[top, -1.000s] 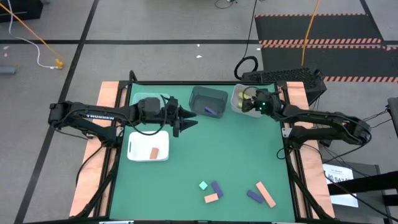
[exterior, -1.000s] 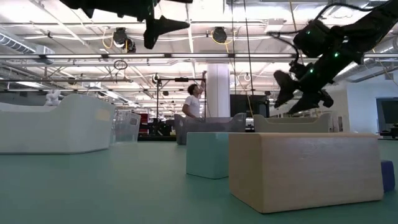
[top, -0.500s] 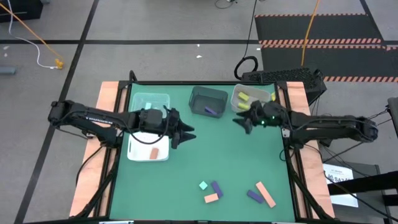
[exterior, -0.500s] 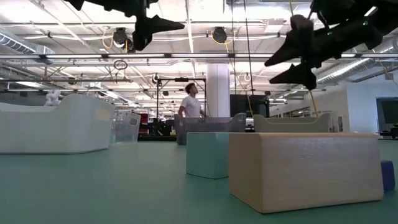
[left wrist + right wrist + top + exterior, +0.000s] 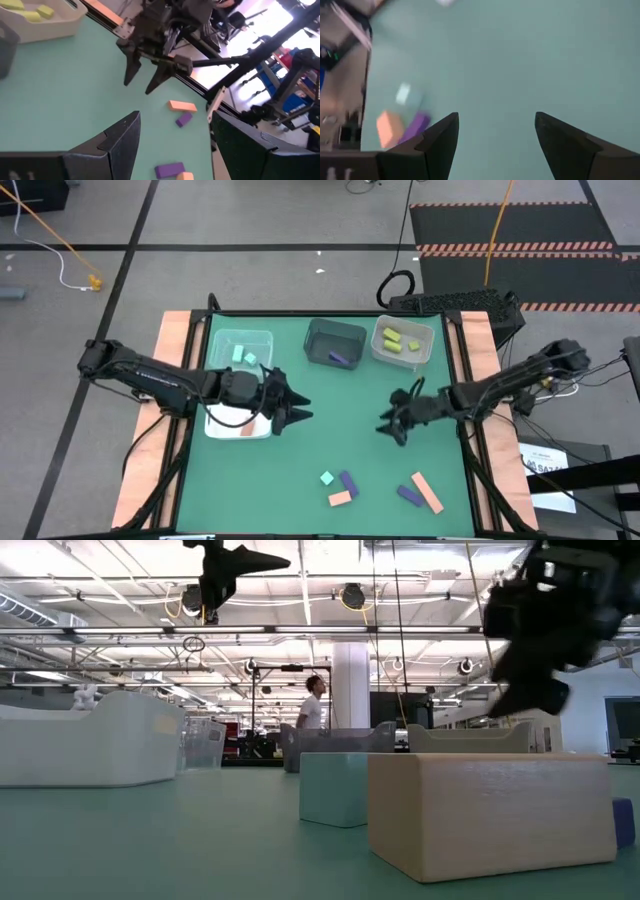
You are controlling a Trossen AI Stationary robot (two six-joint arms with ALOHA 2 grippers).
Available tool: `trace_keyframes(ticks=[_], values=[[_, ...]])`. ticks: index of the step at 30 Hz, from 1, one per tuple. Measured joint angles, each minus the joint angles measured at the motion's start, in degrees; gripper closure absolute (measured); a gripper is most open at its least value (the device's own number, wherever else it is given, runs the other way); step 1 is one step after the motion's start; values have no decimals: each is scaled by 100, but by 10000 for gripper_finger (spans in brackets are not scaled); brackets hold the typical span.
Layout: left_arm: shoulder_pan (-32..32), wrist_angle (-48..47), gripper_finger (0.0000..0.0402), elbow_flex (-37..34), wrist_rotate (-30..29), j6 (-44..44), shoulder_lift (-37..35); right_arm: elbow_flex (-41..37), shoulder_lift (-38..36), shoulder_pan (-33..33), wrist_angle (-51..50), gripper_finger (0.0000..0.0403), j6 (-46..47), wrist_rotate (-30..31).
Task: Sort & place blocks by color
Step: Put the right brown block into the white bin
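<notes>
Five loose blocks near the table's front edge: a mint cube (image 5: 327, 478), a purple bar (image 5: 348, 483) touching a salmon bar (image 5: 340, 498), then a second purple piece (image 5: 408, 495) beside a longer salmon bar (image 5: 427, 492). All lying flat on the green mat (image 5: 330, 430), well apart from both sets of fingers.

Farther back, over mid-table, right gripper (image 5: 392, 426), spread wide and empty, pointing toward the loose group yet short of it; in its own wrist view, mint, purple and salmon pieces (image 5: 402, 121) off beyond the fingertips (image 5: 446, 131). Across from it, left gripper (image 5: 293, 406), parted and empty too, above the mat just beside the white tray (image 5: 222, 425), with nothing between its fingers (image 5: 123, 137).

Farthest back, three bins in a row: clear one (image 5: 240, 346) holding mint pieces, dark one (image 5: 334, 340) holding a purple bar, clear one (image 5: 403, 342) holding yellow-green pieces.
</notes>
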Motion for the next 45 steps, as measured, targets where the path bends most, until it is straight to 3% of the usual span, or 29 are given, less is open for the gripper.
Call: trace_keyframes(ticks=[4, 11, 15, 18, 23, 26, 30, 40, 45], values=[[-235, -1, 158, -2, -7, -135, 0, 1, 355, 737, -41, 152, 1053, -117], [-840, -13, 158, 0, -53, -598, 0, 342, 717, 1791, -537, 152, 2833, -1133], [-1227, -39, 158, 0, -478, -513, 0, 662, 789, 2107, -1031, 152, 3515, -1615], [-1431, -37, 158, -2, -743, -338, 0, 701, 792, 2317, -838, 152, 4040, -1647], [-1573, -39, 158, 0, -851, -167, -2, 685, 792, 2494, -253, 151, 4141, -1056], [-1593, -35, 158, 0, -855, -162, -2, 564, 792, 2493, 286, 152, 4227, -1071], [-1603, -37, 158, 0, -857, -138, -2, 548, 792, 2483, 14, 152, 5045, -1452], [-1601, -35, 158, -1, -1062, -26, -2, 548, 792, 2520, -600, 152, 5692, -2904], [-1599, -35, 158, -2, -1302, 9, -2, 548, 790, 2520, -1602, 164, 5920, -2851]])
